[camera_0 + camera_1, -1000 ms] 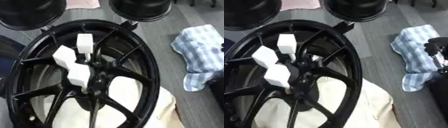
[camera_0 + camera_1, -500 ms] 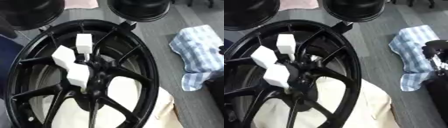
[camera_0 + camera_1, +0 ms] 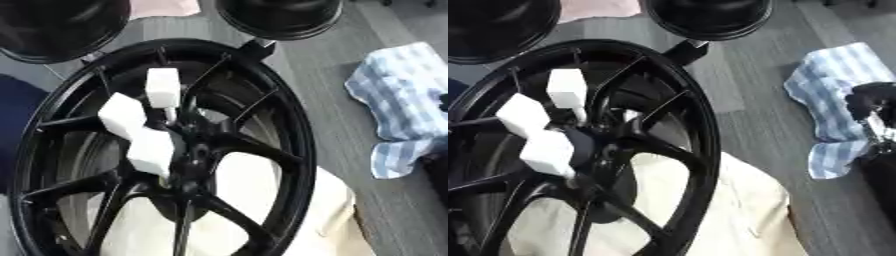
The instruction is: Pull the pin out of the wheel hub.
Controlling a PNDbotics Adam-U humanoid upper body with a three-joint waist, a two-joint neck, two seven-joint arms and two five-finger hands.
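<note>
Three white pins [image 3: 150, 151] in black wheel hub [image 3: 198, 148], right hand [image 3: 871, 107] apart

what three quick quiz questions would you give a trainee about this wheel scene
1. True or false: three white blocks stand at the hub of the black wheel.
2. The checked cloth lies on which side of the wheel? A) robot's left B) robot's right
3. What shows through the lower spokes?

Key
1. True.
2. B.
3. A cream sheet under the wheel.
</note>
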